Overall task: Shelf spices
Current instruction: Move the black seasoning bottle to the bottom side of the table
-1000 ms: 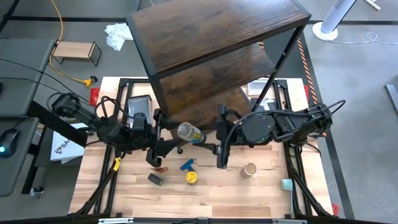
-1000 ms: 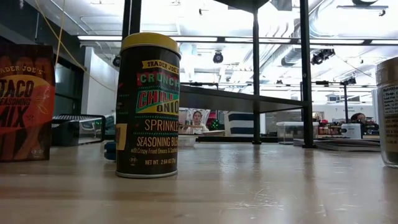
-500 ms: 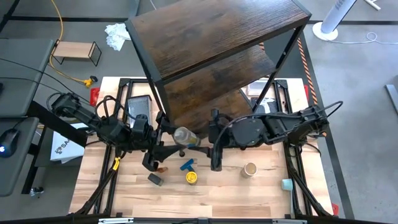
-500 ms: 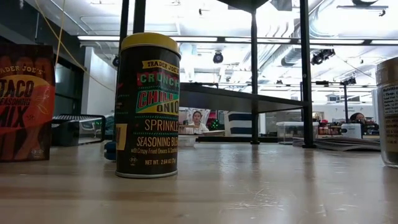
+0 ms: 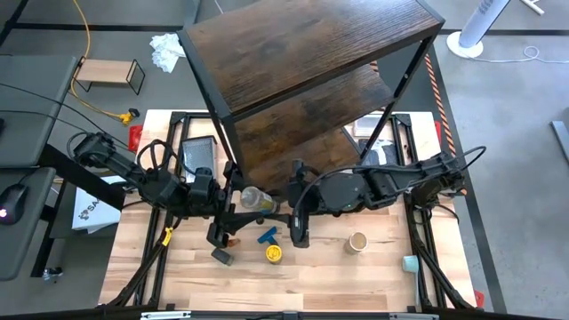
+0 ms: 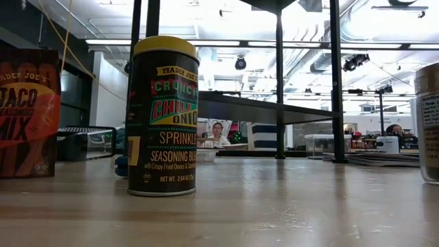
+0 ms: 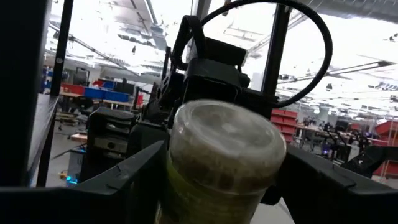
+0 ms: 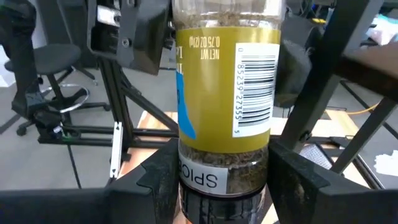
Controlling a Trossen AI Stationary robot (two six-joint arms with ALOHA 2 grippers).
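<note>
My left gripper (image 5: 233,201) is part open around a clear spice jar (image 5: 254,197) with a yellow-green label and a black lid, high above the table in front of the shelf (image 5: 302,80). My right gripper (image 5: 291,206) is shut on the jar's lid. Its fingers (image 8: 158,180) stand on either side of the jar's black lid (image 8: 222,208). On the table below stand a yellow-lidded jar (image 5: 275,253) and a tan-lidded jar (image 5: 357,242). A dark grey box (image 5: 221,256) lies there too. In the low view a reddish-brown packet (image 6: 27,113) stands upright. My left gripper has the jar's body (image 7: 214,180) between its two fingers (image 7: 127,177), one on each side. The fingers lie along the jar and point toward the table's right, tipped slightly up. The jar is lifted clear, roughly level, lid end toward my right gripper.
A blue T-shaped piece (image 5: 267,236) lies on the table just behind and left of the yellow-lidded jar. The shelf's black legs (image 6: 336,82) stand on the far part of the table. A small light-wood rack (image 5: 108,75) and a white fan (image 5: 477,31) are off the table. People sit far behind.
My right gripper has moved toward the table's left and slightly down, still shut on the jar's lid. My left gripper has turned at the wrist, and the jar has swung a little toward the table's left and near edge.
</note>
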